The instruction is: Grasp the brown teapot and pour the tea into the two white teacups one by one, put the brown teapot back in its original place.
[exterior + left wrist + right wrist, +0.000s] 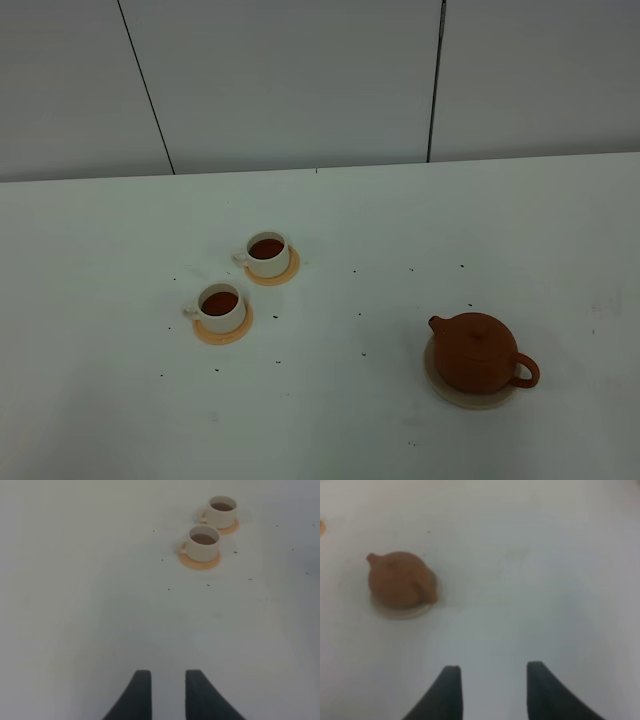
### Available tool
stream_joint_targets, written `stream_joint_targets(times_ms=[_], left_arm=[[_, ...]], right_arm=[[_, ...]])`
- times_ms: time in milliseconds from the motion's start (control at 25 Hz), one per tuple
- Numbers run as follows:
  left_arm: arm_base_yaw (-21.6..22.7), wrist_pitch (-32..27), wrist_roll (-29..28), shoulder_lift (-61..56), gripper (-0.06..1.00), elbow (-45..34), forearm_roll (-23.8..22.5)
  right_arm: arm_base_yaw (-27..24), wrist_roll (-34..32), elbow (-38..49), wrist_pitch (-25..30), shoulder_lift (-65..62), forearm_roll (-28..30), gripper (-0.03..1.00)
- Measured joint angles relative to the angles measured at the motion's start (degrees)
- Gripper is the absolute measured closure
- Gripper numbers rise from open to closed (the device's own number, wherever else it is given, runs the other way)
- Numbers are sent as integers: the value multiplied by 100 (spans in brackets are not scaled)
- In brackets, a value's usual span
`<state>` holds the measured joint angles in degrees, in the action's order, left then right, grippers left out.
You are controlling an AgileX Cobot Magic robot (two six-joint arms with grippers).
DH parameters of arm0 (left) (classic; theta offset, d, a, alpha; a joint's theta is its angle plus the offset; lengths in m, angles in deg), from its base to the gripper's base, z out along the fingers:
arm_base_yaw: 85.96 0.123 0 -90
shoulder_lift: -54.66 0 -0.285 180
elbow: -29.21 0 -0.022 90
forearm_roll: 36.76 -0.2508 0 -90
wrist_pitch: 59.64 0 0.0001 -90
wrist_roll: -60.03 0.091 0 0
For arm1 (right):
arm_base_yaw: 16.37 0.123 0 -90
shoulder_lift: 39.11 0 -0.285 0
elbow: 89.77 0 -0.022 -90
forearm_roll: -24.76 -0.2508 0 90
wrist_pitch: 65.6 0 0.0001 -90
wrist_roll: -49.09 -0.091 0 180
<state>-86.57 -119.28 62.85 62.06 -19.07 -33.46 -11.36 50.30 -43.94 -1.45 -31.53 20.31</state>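
Note:
The brown teapot (480, 350) stands upright with its lid on, on the pale tan coaster that is its original place (468, 401), at the right front of the table. The two white teacups (267, 253) (221, 306) stand left of centre, and each holds dark tea (219, 302). In the left wrist view both teacups (222, 511) (204, 543) lie far ahead of my left gripper (168, 674), which is open with nothing between its fingers. My right gripper (493, 667) is open and empty, well back from the teapot (400, 580). Neither arm shows in the exterior high view.
Each cup rests on a small orange coaster (290, 272) (226, 336). Tiny dark specks dot the white table (360, 315) around the cups. A grey panelled wall (300, 80) rises behind the table's far edge.

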Motion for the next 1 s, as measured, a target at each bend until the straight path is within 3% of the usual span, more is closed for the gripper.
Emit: stream_joint_targets(times_ms=[1000], left_arm=[[0, 0, 0, 0, 70, 0, 0]], right_arm=[[0, -120, 147, 164, -19, -18, 68]])
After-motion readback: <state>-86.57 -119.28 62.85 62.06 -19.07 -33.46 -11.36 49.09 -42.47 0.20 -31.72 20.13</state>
